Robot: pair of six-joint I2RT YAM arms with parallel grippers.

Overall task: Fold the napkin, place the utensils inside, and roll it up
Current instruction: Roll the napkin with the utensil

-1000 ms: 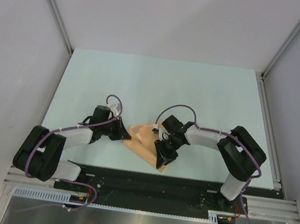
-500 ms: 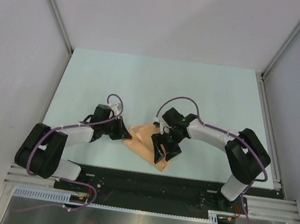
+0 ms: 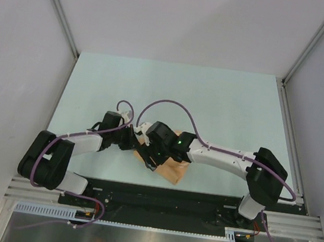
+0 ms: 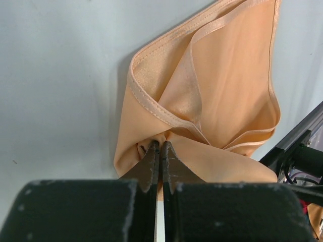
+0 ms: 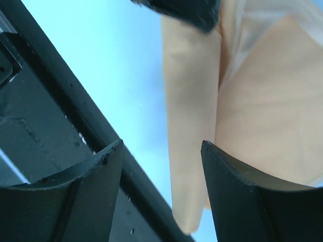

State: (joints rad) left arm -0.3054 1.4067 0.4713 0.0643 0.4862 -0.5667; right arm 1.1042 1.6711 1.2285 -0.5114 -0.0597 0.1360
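Observation:
The peach-orange napkin (image 3: 175, 171) lies bunched and folded near the table's front edge, between both arms. My left gripper (image 3: 134, 143) is shut on a fold at the napkin's left end; in the left wrist view the jaws (image 4: 160, 147) pinch the cloth (image 4: 227, 85), whose hemmed layers fan out ahead. My right gripper (image 3: 149, 160) hangs over the napkin's left part, close to the left gripper. It is open, with a narrow folded strip of napkin (image 5: 192, 131) below the gap between its fingers (image 5: 161, 147). The utensils are out of view.
The pale green table (image 3: 213, 98) stretches back to grey walls on three sides. A black rail (image 3: 158, 195) runs along the near edge, just beside the napkin; it also shows in the right wrist view (image 5: 45, 126).
My right gripper opened, let go of the napkin's near right part and swung left over the cloth toward the left gripper. The left gripper kept its hold in place.

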